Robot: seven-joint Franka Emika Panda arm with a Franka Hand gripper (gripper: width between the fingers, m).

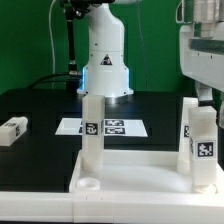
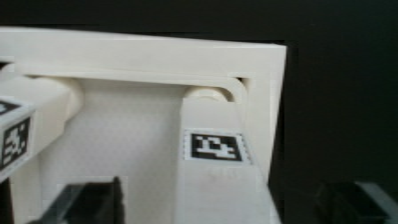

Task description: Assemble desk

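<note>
The white desk tabletop (image 1: pixel 140 180) lies at the front of the black table with its rim up. Three white legs stand upright in its corner sockets: one at the exterior view's left (image 1: pixel 92 130), two at the right (image 1: pixel 200 145). My gripper (image 1: pixel 205 97) comes down from above onto the top of the front right leg. In the wrist view that tagged leg (image 2: pixel 217 140) shows in the gap between my dark fingers (image 2: pixel 89 200), but my gripper (image 2: pixel 222 205) is open. Another standing leg (image 2: pixel 18 125) and the tabletop (image 2: pixel 143 60) also show there.
A loose tagged leg (image 1: pixel 12 130) lies on the black table at the exterior view's left. The marker board (image 1: pixel 112 127) lies behind the tabletop. The arm's base (image 1: pixel 105 60) stands at the back. An open round socket (image 1: pixel 88 185) shows in the near left corner.
</note>
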